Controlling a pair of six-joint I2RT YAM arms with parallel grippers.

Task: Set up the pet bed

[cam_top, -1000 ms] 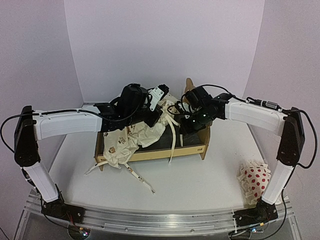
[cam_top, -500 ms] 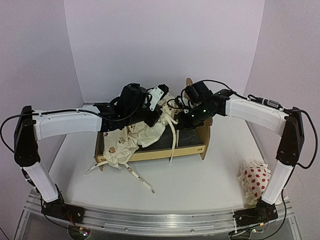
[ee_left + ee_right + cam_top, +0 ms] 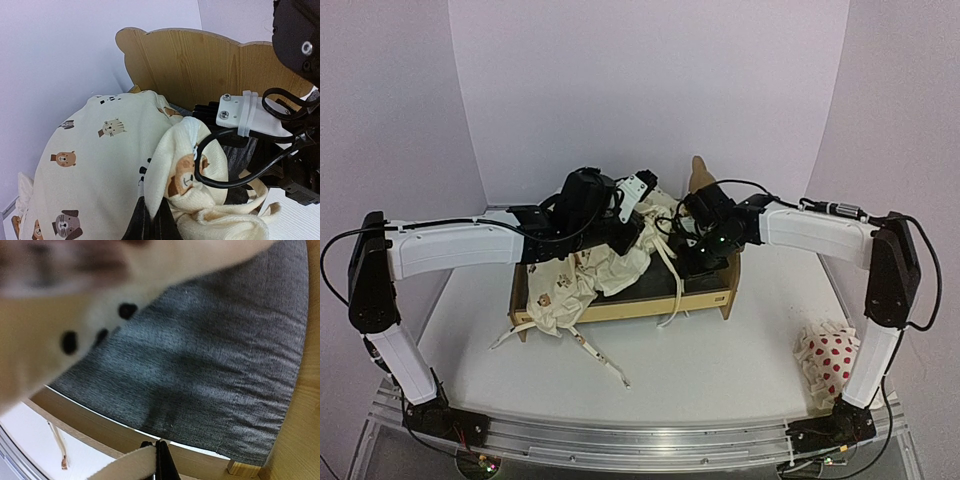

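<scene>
The bed (image 3: 710, 298) stands on the desk (image 3: 720, 365) at mid-width, towards the far wall. Its long side faces the arm bases and its tall curvy headboard (image 3: 698, 175) is at the right end. The cushion (image 3: 570, 285) lies crumpled over the left half of the bed, part of it spilling over the front rail (image 3: 610, 308), with loose ties (image 3: 595, 355) trailing on the desk in front. The left claw (image 3: 632, 236) reaches in from the left above the bed. In its wrist view the claw (image 3: 151, 212) is pressed together on a fold of the cushion (image 3: 100, 160), bunching the animal-print cloth up in front of the headboard (image 3: 200, 65). The right claw (image 3: 686, 262) comes in from the right, low over the bed's right half. Its wrist view shows the claw (image 3: 159, 456) pressed together, pinching a cream tie (image 3: 125, 466) above the front rail (image 3: 100, 427) and the dark grey base (image 3: 200, 365), which lies bare here. A blurred patch of cushion (image 3: 50, 315) fills the upper left of that view. From above, the tie (image 3: 676, 290) hangs from this claw down over the front rail. The pillow (image 3: 830, 360) lies on the desk by the right arm's base, well apart from the bed.
</scene>
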